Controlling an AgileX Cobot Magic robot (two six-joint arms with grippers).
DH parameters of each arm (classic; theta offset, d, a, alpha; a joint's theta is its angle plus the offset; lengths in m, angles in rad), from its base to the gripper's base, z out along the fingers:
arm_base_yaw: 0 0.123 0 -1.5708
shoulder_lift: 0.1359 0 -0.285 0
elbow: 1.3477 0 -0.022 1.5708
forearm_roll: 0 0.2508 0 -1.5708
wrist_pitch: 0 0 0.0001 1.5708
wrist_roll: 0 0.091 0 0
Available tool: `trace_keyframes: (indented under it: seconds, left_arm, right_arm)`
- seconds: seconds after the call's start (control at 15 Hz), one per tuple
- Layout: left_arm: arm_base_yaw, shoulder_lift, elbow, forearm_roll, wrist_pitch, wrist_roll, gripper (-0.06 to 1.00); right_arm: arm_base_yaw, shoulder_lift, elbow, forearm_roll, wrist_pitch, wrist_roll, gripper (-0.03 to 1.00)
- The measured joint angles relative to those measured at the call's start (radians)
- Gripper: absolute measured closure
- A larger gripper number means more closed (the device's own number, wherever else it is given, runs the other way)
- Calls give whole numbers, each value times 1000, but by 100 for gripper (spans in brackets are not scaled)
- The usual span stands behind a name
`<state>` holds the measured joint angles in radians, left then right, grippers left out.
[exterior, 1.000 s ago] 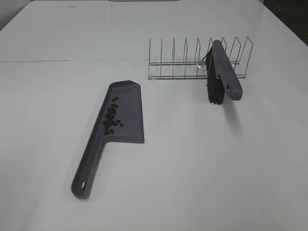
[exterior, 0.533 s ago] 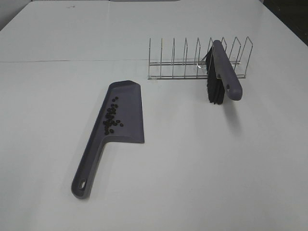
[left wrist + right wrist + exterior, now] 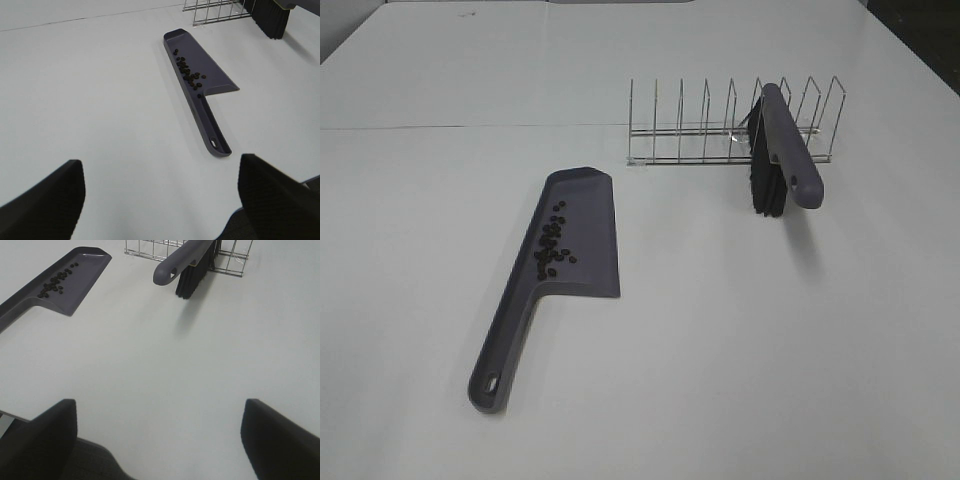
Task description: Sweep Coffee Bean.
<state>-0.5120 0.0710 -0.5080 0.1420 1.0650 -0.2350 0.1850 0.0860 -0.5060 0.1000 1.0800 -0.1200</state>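
Nothing has shifted since the earlier frames. The coffee beans [image 3: 551, 245] lie in the dustpan [image 3: 588, 232], at 9 o'clock from the racked brush [image 3: 778, 150]. Left tool [image 3: 160, 192] and right tool [image 3: 160, 432] both gape wide, empty.

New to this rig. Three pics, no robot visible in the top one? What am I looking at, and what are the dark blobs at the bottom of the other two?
It is a two-arm robot. One picture comes from a camera mounted high, off the arms; both arms are outside its view. The other two come from cameras on each wrist. The dark blobs are fingers of the left gripper and right gripper, both spread open and holding nothing.

On the white table lies a grey-purple dustpan with small dark coffee beans already gathered in it. Behind it stands a wire rack, with a brush propped in it, bristles hanging down and handle pointing toward the camera.
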Motion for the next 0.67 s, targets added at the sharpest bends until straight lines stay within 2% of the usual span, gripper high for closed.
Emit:
trace_keyframes:
  seconds: [0.07,0.13,0.27,0.33,0.4,0.53,0.67]
  left_arm:
    - [8,0,0,-1,0,0,16]
    - [53,0,0,-1,0,0,16]
    - [208,0,0,-1,0,0,16]
    - [319,-11,0,-1,0,0,16]
    - [380,-27,0,-1,-1,0,16]
    - [443,-72,0,-1,-1,0,16]
    - [459,-74,0,-1,-1,0,16]
  right_arm:
    - [0,0,0,0,0,0,18]
    - [0,0,0,0,-1,0,18]
    - [-1,0,0,0,-1,0,18]
    - [-41,0,0,0,-1,0,18]
    - [-79,-1,0,0,-2,0,18]
    - [-149,-30,0,0,-2,0,18]
    - [-184,-77,0,1,-5,0,18]
